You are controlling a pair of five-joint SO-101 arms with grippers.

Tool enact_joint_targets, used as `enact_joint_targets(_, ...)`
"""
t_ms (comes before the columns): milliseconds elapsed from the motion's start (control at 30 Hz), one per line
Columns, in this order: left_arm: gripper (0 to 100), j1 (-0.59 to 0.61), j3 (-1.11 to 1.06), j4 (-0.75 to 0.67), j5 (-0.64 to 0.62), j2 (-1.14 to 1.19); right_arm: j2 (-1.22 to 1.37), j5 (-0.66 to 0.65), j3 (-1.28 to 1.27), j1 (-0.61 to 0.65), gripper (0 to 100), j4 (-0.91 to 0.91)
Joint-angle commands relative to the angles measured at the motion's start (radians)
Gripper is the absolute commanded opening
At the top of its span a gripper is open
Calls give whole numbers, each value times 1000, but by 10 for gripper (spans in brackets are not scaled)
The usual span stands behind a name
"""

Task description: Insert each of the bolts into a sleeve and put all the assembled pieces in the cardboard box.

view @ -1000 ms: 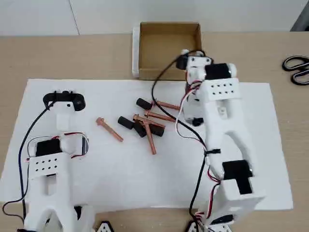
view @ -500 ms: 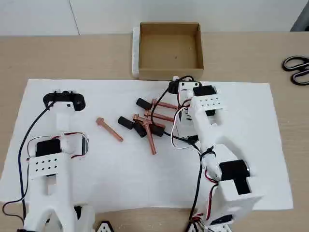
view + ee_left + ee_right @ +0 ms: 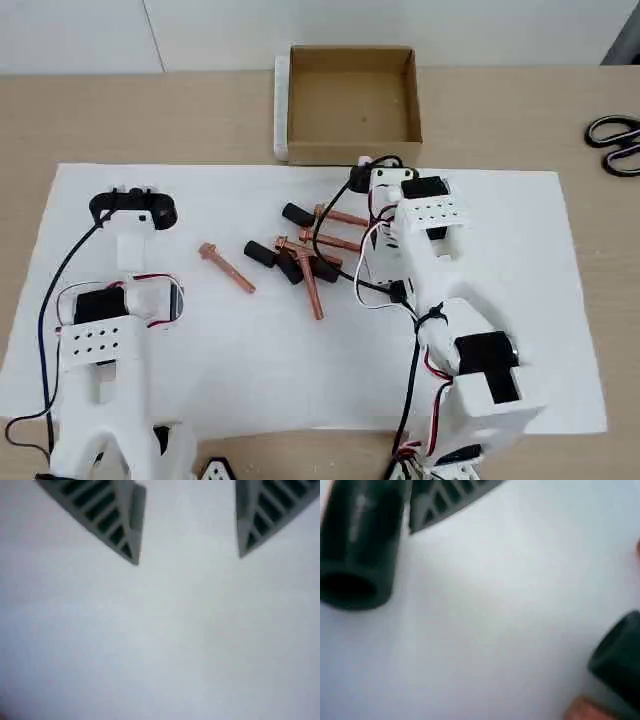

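Right wrist view: black sleeve (image 3: 357, 545) — light, stiff, probably slick — pinch across its middle; whether right gripper (image 3: 372, 184) is closed, cannot tell.

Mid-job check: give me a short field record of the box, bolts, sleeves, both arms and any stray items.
cardboard box: beyond the sheet's far edge, nothing in it
lone bolt: on the white sheet, apart, left of the pile
pile: four more bolts crossed with black sleeves
sleeves: four visible; cannot tell whether any holds a bolt
left gripper: open, over bare sheet
right arm: at the pile's right side, one sleeve close to its wrist camera
scissors: right table edge, off the sheet
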State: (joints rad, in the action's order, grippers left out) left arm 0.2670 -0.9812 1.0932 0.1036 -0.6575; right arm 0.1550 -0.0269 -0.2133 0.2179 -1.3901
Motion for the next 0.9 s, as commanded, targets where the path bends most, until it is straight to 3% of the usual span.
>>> enact_joint_targets(0, 123, -6, 28, -14, -2, 0, -59, -9, 3, 8, 147, 10)
enact_joint_targets(867, 123, -6, 28, -14, -2, 0, 77, -6, 5, 28, 147, 68)
